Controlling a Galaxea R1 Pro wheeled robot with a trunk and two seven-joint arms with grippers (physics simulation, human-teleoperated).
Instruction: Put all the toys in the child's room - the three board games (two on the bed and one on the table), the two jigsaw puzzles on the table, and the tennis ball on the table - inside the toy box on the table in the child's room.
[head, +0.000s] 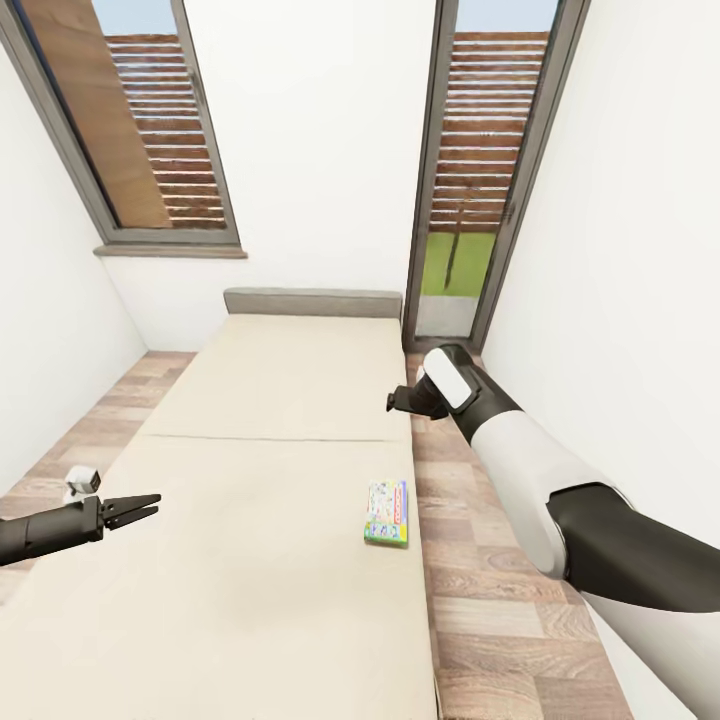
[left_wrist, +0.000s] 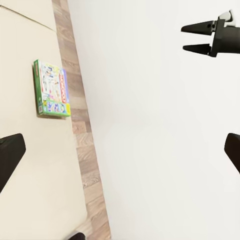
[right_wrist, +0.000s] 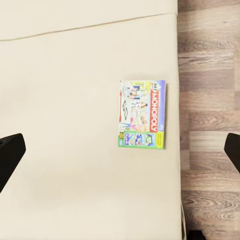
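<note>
The green-edged Monopoly board game (head: 388, 513) lies flat on the beige bed (head: 270, 420), close to the mattress's right edge. It also shows in the left wrist view (left_wrist: 51, 88) and, from straight above, in the right wrist view (right_wrist: 142, 121). My right gripper (head: 393, 402) hangs open in the air over the bed's right edge, farther toward the headboard than the game. My left gripper (head: 148, 508) is open over the bed's left side, level with the game and well apart from it. Both hold nothing.
A low grey headboard (head: 312, 302) ends the bed at the far wall. Two tall dark-framed windows (head: 150, 120) (head: 480, 180) flank that wall. Narrow strips of wood plank floor (head: 490, 580) run along both sides of the bed, with white walls close by.
</note>
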